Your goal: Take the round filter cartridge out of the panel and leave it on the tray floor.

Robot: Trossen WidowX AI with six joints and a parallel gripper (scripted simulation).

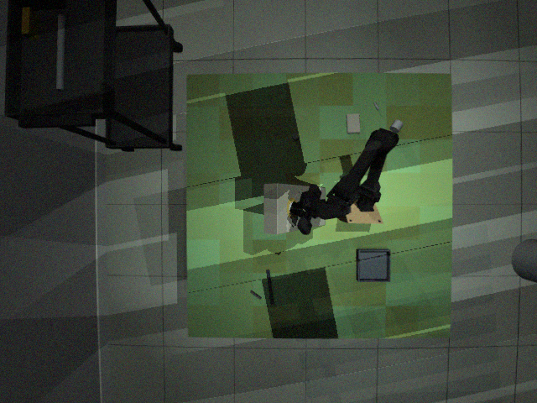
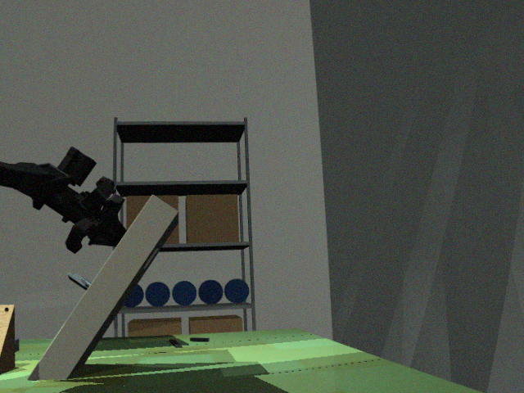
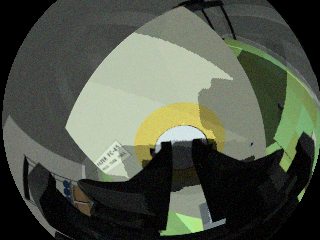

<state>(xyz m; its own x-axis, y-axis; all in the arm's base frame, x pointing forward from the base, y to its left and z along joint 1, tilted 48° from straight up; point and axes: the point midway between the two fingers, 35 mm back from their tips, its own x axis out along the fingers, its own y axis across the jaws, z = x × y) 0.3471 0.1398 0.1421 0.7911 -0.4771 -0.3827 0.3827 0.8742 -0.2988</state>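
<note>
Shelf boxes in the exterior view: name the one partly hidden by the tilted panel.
The left brown box on the middle shelf. The tilted service panel crosses in front of it, while the brown box to its right and the two bottom-shelf boxes show unobstructed fronts.
</note>
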